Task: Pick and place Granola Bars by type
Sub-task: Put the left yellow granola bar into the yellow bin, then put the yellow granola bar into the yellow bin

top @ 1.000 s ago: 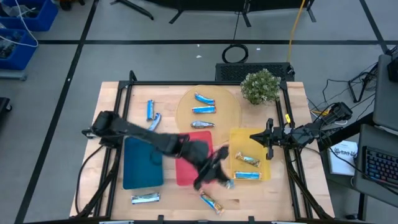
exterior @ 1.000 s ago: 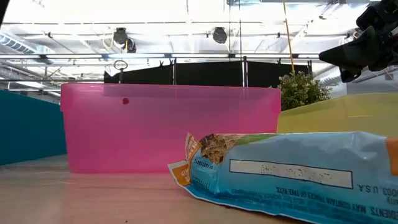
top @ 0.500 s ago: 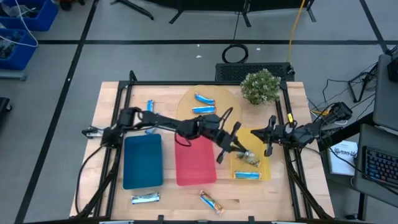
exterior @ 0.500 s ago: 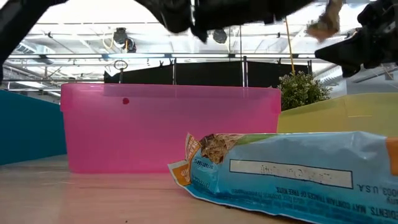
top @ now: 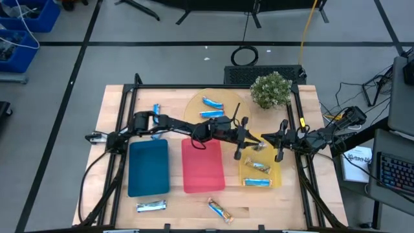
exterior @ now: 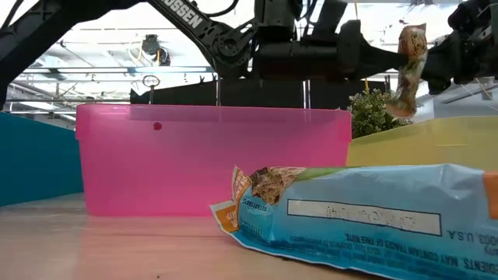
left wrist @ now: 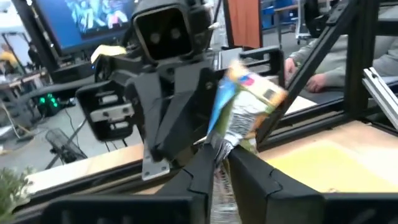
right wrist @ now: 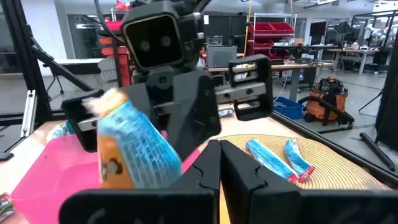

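Note:
My left gripper (top: 244,141) reaches across the table and is starting to open on a blue and orange granola bar (top: 253,144) above the yellow tray (top: 274,173). In the low view that bar (exterior: 406,68) stands nearly upright in the air. My right gripper (top: 270,139) is shut and waits just right of it, holding nothing. Two bars (top: 257,167) (top: 257,182) lie flat in the yellow tray. Other bars lie on the tan disc (top: 212,114), near the table's left far side (top: 155,113), and along the near edge (top: 151,206) (top: 220,210). My left gripper has the bar's wrapper near one end (left wrist: 225,144) between its two fingers. The fingers come roughly level from the table's left. The rest of the bar (left wrist: 245,102) sticks out past the fingertips. The bar is lifted clear, over the yellow tray.
A red tray (top: 204,165) and a blue tray (top: 149,167) lie left of the yellow one. The tan disc (top: 194,110) and a potted plant (top: 270,89) stand at the far side. A black frame runs along the table's edges. My right arm is close to the held bar.
My left gripper has come down from near the red tray's near right corner. It has swung toward the far right, carrying the bar over the yellow tray. The bar is still lifted clear. My right arm has kept still.

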